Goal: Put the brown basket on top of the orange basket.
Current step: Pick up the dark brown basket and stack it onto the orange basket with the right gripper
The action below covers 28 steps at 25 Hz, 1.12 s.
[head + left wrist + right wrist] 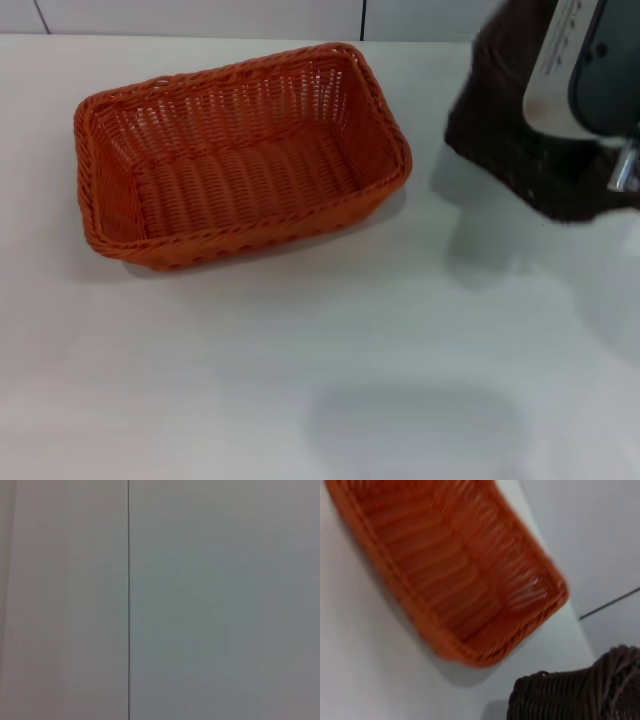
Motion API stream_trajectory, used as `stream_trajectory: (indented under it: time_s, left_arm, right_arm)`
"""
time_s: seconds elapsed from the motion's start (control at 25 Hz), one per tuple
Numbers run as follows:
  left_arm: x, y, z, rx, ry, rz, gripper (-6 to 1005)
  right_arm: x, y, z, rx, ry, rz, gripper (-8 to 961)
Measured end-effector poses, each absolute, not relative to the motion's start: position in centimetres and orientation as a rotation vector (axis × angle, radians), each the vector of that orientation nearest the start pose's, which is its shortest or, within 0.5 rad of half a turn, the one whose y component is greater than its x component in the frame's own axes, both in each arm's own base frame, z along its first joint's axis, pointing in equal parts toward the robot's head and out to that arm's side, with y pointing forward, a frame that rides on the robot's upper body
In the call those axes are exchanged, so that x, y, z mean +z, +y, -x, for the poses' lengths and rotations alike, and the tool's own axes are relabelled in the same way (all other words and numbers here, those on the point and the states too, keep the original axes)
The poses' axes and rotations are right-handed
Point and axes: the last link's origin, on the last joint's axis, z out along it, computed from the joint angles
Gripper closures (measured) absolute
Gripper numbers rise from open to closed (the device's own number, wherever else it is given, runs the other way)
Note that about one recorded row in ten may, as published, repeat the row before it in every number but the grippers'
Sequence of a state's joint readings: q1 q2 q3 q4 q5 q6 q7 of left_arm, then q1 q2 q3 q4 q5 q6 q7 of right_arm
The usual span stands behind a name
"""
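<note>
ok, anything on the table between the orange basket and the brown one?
Nothing: head view shows bare white table between the orange basket and brown basket.

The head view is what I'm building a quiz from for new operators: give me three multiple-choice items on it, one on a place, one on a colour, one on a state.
1. Where is the dark brown woven wicker basket relative to the bright orange rectangular woven basket?
A. Inside it
B. On the robot's right of it, apart
C. On the robot's left of it

2. What colour is the table?
A. White
B. Black
C. Green

3. What is inside the orange basket?
A. The brown basket
B. A cloth
C. Nothing

Answers:
1. B: the brown basket sits at the right edge under the right arm, with bare table between the two baskets.
2. A: the surface around both baskets is plain white.
3. C: the orange basket's woven floor shows bare.

The left arm is out of view.
</note>
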<state>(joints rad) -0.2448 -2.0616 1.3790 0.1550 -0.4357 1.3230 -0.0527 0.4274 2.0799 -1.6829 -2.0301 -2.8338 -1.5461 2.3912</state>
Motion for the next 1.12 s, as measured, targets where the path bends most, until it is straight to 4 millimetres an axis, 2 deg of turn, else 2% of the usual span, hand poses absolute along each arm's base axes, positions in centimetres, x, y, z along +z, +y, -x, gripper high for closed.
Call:
stream_trajectory:
  time_s: [0.12, 0.24, 0.44, 0.56, 0.72, 0.84, 1.0, 1.12]
  left_arm:
    - [9.3, 25.8, 41.4, -0.51, -0.496, 0.995, 181]
    - [9.4, 25.8, 41.5, -0.51, -0.5, 0.993, 181]
    - [9.3, 26.0, 41.6, -0.511, -0.514, 0.993, 181]
    - [9.3, 26.0, 41.6, -0.512, -0.518, 0.989, 181]
    - [9.0, 26.0, 41.6, -0.51, -0.53, 0.99, 181]
    - [8.8, 26.1, 41.7, -0.505, -0.544, 0.994, 181]
    - [8.6, 26.2, 41.9, -0.498, -0.565, 1.0, 181]
    - [8.4, 26.2, 42.0, -0.493, -0.576, 1.003, 181]
  right_arm:
    - [4.2, 31.2, -7.9, -0.472, -0.095, 2.416, 776]
    - [3.9, 31.3, -6.7, -0.486, -0.263, 2.425, 776]
    - [1.6, 31.0, -4.8, -0.51, -0.805, 2.373, 776]
    - [0.3, 30.9, -4.0, -0.53, -1.159, 2.247, 776]
    - [-1.4, 30.9, -3.7, -0.58, -1.493, 2.059, 777]
    - [-2.3, 31.4, -4.2, -0.658, -1.641, 1.942, 777]
    - [-3.4, 32.8, -5.2, -0.715, -1.783, 1.692, 777]
    - [-2.7, 33.8, -5.0, -0.714, -1.782, 1.599, 776]
